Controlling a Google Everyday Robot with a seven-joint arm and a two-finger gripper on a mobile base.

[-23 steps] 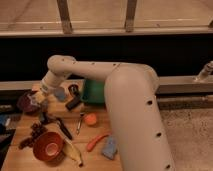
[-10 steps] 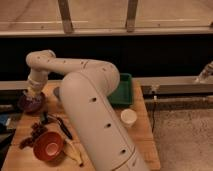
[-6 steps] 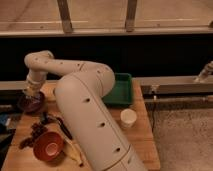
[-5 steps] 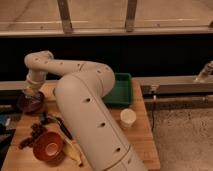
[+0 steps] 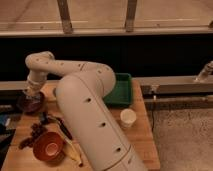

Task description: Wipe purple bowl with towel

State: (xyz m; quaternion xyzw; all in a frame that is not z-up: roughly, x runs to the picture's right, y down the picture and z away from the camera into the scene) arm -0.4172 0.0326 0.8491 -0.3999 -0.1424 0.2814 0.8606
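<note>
In the one camera view I see the arm (image 5: 85,115) fill the middle of the frame, rising from the lower centre and bending over to the left. The gripper (image 5: 33,93) hangs at the left edge of the table (image 5: 142,135), directly over the purple bowl (image 5: 30,103), which sits at the table's far left corner, mid-left of the frame. Gripper and bowl overlap there; I cannot tell whether they touch, nor make out a towel.

The arm hides much of the table's middle. To its right stand a green tray (image 5: 120,90) and a white cup (image 5: 128,118). Lower left lie a red bowl (image 5: 48,146), some dark clutter (image 5: 37,129) I cannot identify, and a yellowish thing (image 5: 73,151), partly behind the arm.
</note>
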